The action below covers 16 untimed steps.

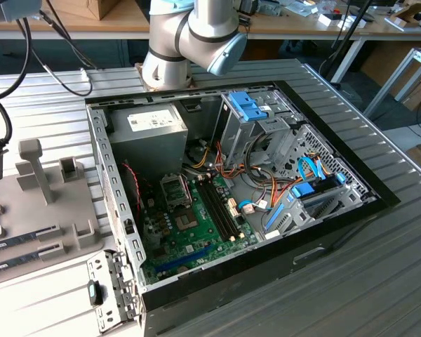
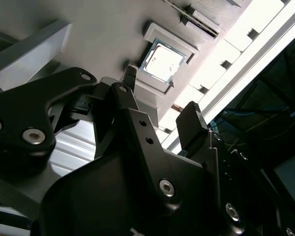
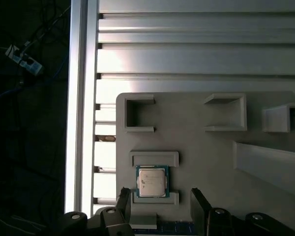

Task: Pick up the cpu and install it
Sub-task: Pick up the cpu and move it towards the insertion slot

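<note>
The cpu (image 3: 152, 181) is a small square chip with a dull silver top on a green board. It lies flat in a shallow pocket of the grey fixture block (image 3: 206, 147), and it shows in both wrist views, cpu (image 2: 162, 61). My gripper (image 3: 160, 199) is open, with one black fingertip (image 3: 123, 195) on each side of the chip and nothing between them. The gripper (image 2: 161, 96) hangs close over the chip without touching it. In the exterior view, the black socket frame (image 1: 174, 188) sits on the green motherboard (image 1: 189, 235) inside the open computer case.
The open case (image 1: 231, 175) holds a grey power supply (image 1: 147, 137), drive cages with blue latches (image 1: 249, 109) and bundled cables. The grey fixture block (image 1: 49, 210) stands at the exterior view's left with upright posts (image 1: 35, 168) and slots. The ribbed metal table (image 1: 379, 281) ends near the block.
</note>
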Available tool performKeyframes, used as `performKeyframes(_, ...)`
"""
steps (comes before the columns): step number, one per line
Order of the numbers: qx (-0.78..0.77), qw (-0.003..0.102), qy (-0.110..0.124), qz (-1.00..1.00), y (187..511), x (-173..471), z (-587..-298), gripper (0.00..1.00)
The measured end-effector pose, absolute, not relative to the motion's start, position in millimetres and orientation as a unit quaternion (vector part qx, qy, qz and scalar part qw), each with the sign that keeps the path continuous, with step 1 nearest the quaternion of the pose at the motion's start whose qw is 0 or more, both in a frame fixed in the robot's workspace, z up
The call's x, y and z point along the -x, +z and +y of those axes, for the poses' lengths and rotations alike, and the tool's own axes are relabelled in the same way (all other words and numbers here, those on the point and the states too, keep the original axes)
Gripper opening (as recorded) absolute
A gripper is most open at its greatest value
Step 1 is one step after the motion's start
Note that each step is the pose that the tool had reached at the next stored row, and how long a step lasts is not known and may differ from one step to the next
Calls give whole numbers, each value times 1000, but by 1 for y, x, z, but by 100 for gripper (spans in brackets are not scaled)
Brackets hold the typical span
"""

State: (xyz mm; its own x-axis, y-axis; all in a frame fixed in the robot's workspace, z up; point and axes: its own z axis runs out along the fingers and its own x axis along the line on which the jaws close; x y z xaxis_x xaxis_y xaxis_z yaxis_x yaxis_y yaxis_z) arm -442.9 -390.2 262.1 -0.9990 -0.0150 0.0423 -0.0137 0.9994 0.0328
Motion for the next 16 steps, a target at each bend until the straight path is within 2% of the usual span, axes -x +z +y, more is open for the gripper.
performKeyframes(16, -7, 21, -16, -1000, 255, 443, -390, 60)
